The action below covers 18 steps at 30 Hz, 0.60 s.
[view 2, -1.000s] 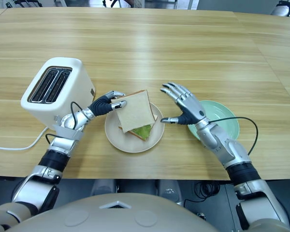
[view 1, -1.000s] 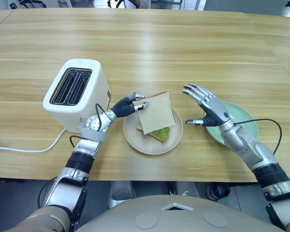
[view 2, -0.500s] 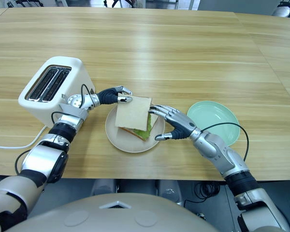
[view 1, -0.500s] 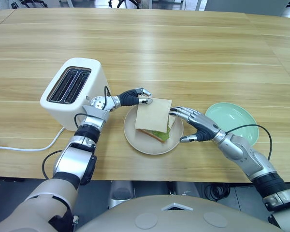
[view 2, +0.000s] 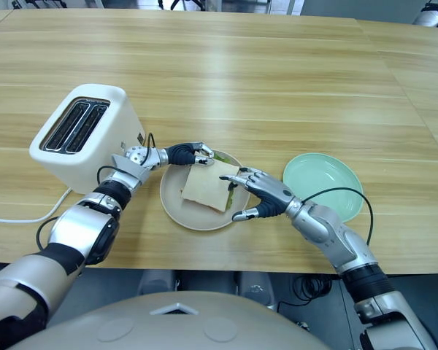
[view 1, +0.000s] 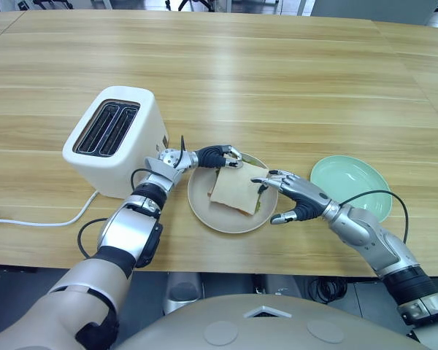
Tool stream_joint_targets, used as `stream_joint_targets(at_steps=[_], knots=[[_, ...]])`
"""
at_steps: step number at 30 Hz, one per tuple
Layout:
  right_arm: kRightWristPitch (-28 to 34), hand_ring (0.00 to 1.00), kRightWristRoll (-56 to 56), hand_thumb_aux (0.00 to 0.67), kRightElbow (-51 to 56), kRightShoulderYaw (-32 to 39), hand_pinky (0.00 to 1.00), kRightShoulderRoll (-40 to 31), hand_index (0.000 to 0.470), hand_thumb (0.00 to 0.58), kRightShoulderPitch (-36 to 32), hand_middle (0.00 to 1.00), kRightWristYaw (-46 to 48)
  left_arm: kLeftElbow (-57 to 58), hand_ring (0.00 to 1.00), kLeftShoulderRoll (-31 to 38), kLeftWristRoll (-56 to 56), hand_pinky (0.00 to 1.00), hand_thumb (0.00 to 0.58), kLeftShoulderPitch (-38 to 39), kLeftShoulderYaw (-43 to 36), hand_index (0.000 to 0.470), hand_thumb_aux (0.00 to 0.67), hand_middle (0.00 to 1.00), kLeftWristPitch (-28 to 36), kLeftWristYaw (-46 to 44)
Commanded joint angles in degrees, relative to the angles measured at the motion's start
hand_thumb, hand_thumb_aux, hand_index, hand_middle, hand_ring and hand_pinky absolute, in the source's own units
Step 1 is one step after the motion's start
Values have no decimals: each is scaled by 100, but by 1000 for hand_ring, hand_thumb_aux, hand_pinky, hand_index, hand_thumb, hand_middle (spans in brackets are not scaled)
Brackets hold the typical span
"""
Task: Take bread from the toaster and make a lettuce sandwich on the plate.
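The right hand (view 1: pixel 301 205) is spread wide and holds nothing, its fingertips at the right edge of a pale, near-square top bread slice (view 1: pixel 232 188). The left hand (view 1: pixel 216 154) sits at the slice's upper left corner; I cannot tell whether it grips. The slice lies flat and slightly askew, with green lettuce (view 1: pixel 256 203) peeking out beneath, on a round beige plate (view 1: pixel 198 209). A mint-green plate (view 1: pixel 350 182) lies right, a white two-slot toaster (view 1: pixel 120 146) left, on the wooden desk (view 1: pixel 277 87). The toaster's side mark is too small to read.
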Motion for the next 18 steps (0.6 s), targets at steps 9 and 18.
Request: stream_joint_targets(at_steps=[9,18], knots=[[-420,0,48,0,-490,306,0,147,0,0,4,0,391,231,1000,-227,331,1000,580,-291,-22,460,670,1000,131,624],[-289,0,-156,0,112,233,0,170,0,0,-165,0,321,283,1000,-137,556,1000,580,-305,-53,460,670,1000,125,780]])
